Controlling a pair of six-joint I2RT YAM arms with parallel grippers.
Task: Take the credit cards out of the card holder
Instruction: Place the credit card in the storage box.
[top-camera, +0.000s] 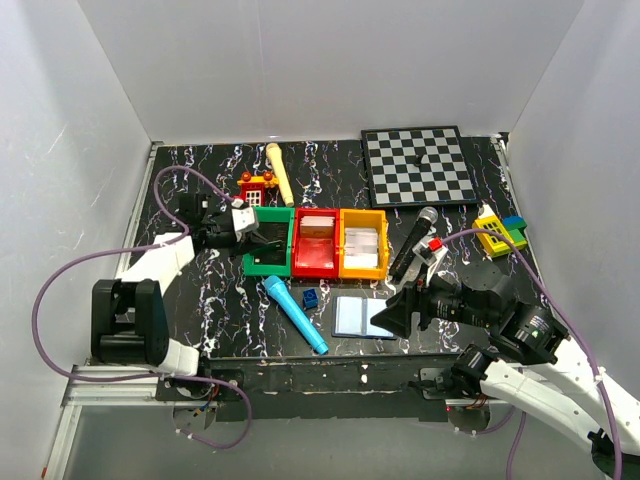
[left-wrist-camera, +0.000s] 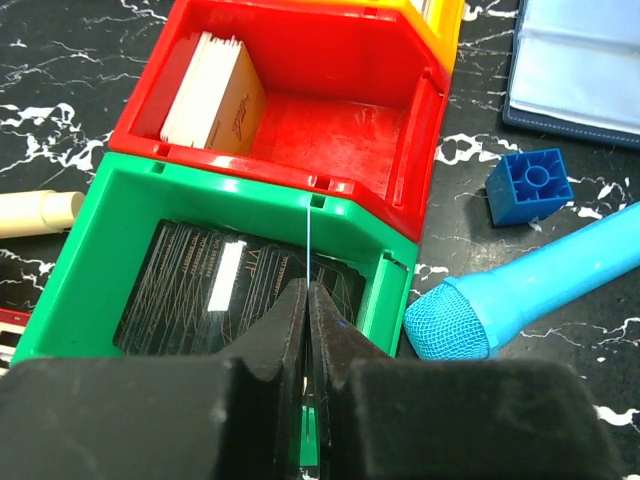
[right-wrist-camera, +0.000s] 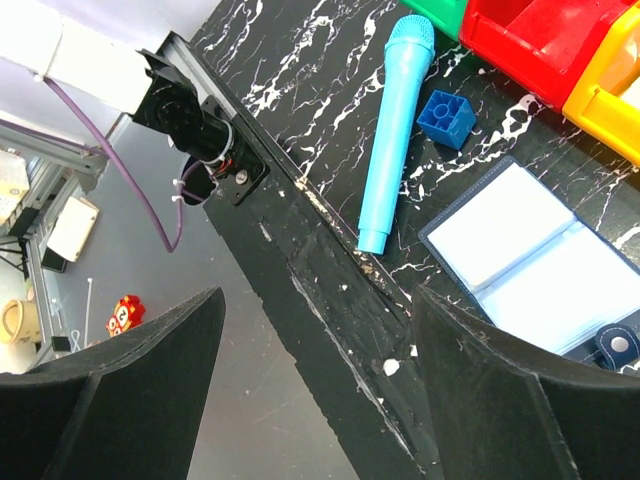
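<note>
The card holder (top-camera: 358, 317) lies open near the table's front edge, light blue-grey inside; it also shows in the left wrist view (left-wrist-camera: 585, 60) and the right wrist view (right-wrist-camera: 530, 250). My left gripper (top-camera: 252, 232) hangs over the green bin (top-camera: 262, 264), shut on a thin card (left-wrist-camera: 309, 235) seen edge-on between its jaws (left-wrist-camera: 307, 300). A black card (left-wrist-camera: 200, 280) lies flat in the green bin (left-wrist-camera: 250, 190). My right gripper (top-camera: 392, 315) is wide open and empty (right-wrist-camera: 318, 300), just right of the card holder over the front edge.
A red bin (top-camera: 314, 269) holds a stack of white cards (left-wrist-camera: 210, 90); a yellow bin (top-camera: 363, 271) sits beside it. A cyan toy microphone (top-camera: 295, 315) and a blue brick (top-camera: 310, 297) lie left of the holder. A chessboard (top-camera: 418, 165) is at the back right, with a black microphone (top-camera: 415, 240) in front of it.
</note>
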